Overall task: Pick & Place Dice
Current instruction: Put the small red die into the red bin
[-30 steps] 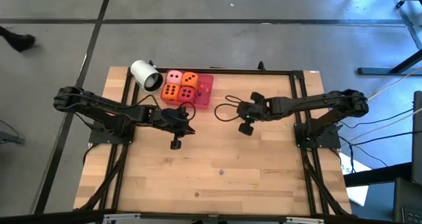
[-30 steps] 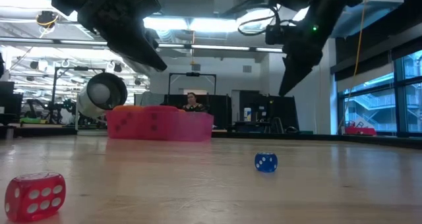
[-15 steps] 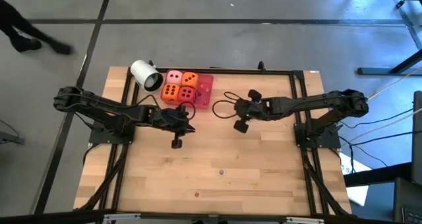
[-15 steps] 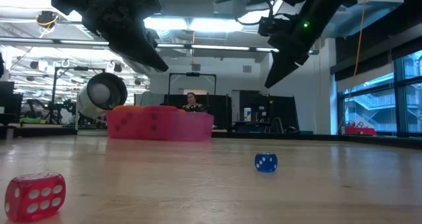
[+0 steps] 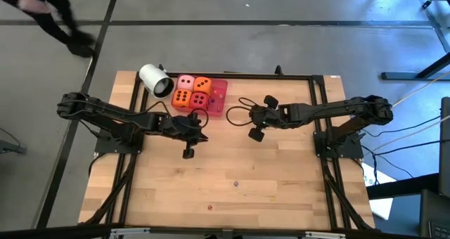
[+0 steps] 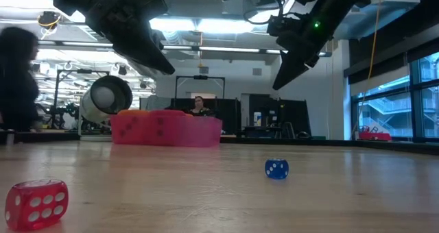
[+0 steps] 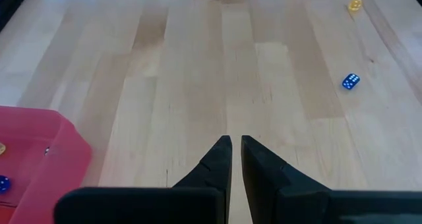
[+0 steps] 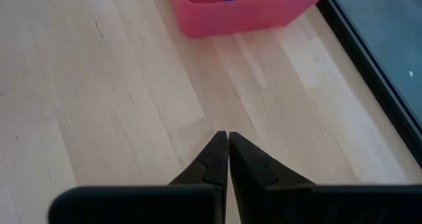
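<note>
**Ana:** Left gripper (image 7: pixel 231 141) is hanging over bare wood with its fingers pressed together and nothing between them. Right gripper (image 8: pixel 228 137) is doing the same across the gap, pinched closed and empty.

**Ben:** And the dice (image 5: pixel 192 91) are sitting four in a block in the pink tray (image 5: pixel 220 90) at the far side of the table (image 5: pixel 281 190), a white cylinder (image 5: pixel 155 80) lying just beside it. Neither arm is touching them.

**Ana:** I'm watching that packing. The cubes are pressing side against side, so I'm thinking a finger going down between them is going to shove a neighbour rather than slip in.

**Ben:** Or a finger is catching the tray wall and dragging the whole tray. Coming in with the fingers closed like this, either arm is going to poke a cube instead of taking it.

**Ana:** They're looking soft too. A hard squeeze is likely deforming one, and it could be popping out on the lift.

**Ben:** I'm also eyeing the targets: a small blue die (image 6: pixel 276 168) and a small red die (image 6: pixel 38 202) are lying out on the open boards, well apart from the tray. Going for those is the right pick.

**Ana:** And both arms are pointing at each other mid-table. Reaching for the tray together, they're risking a clash.
</note>
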Robot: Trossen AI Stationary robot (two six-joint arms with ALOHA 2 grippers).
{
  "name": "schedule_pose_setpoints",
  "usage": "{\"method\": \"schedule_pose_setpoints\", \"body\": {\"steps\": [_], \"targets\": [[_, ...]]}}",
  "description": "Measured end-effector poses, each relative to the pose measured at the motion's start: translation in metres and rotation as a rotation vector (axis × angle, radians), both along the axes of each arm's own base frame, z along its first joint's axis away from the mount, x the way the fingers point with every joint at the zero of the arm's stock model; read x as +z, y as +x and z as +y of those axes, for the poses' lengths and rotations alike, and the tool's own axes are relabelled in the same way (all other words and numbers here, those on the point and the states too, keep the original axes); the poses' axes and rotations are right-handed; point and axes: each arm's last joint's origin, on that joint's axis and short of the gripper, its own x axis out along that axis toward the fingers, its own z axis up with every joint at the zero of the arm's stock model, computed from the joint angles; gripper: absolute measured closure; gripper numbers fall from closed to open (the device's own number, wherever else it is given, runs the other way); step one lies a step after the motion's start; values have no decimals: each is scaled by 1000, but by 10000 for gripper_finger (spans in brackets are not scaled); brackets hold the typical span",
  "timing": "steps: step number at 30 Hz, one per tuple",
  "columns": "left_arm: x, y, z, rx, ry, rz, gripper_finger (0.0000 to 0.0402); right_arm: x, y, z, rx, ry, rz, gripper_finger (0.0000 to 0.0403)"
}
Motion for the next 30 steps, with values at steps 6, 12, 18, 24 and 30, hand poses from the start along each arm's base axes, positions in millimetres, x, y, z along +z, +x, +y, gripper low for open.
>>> {"method": "schedule_pose_setpoints", "body": {"steps": [6,12,18,24,30], "targets": [[0,0,0,9,-15,-2,373,0,0,0,0,1,0,387],[0,0,-3,6,-29,-3,370,0,0,0,-1,1,0,387],[3,1,-14,-45,-20,-36,370,0,0,0,7,17,0,387],[6,2,-27,-118,7,-72,366,-1,1,2,42,68,0,387],[6,8,-41,-163,-11,-132,347,0,2,2,46,67,-22,387]]}}
